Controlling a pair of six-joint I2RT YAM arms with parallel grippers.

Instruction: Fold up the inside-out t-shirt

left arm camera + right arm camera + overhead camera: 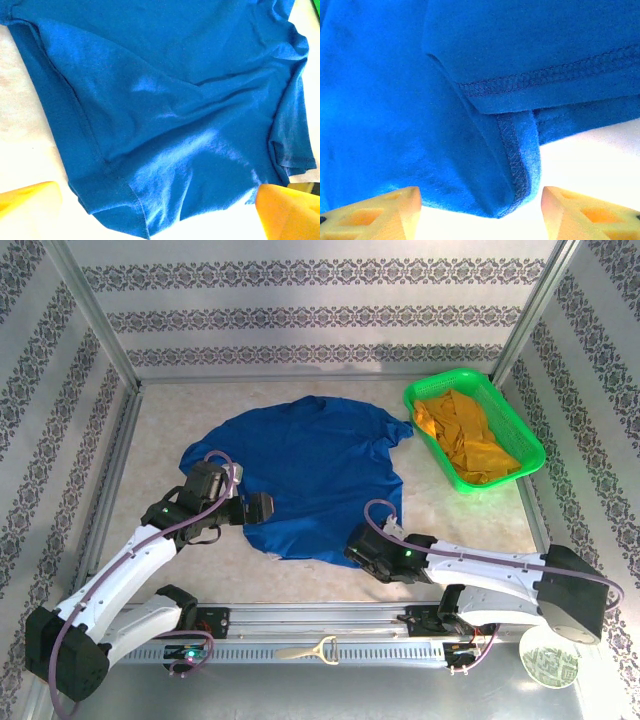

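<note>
T-shirt: spread at frame center.
Left end effector: open, at T-shirt's lower-left edge.
Right end effector: open, T-shirt's hem between jaws.

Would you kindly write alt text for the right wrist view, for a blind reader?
A folded corner of the blue t-shirt, hem stitching visible, sits close up between the right gripper's spread yellow fingertips; pale table shows at lower right.

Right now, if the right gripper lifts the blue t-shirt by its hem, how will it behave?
Probably floppy: the t-shirt lies in soft creases, so it should drape and trail. Likely light: thin cloth. The folded hem ahead of the right gripper could bunch or slip.
</note>
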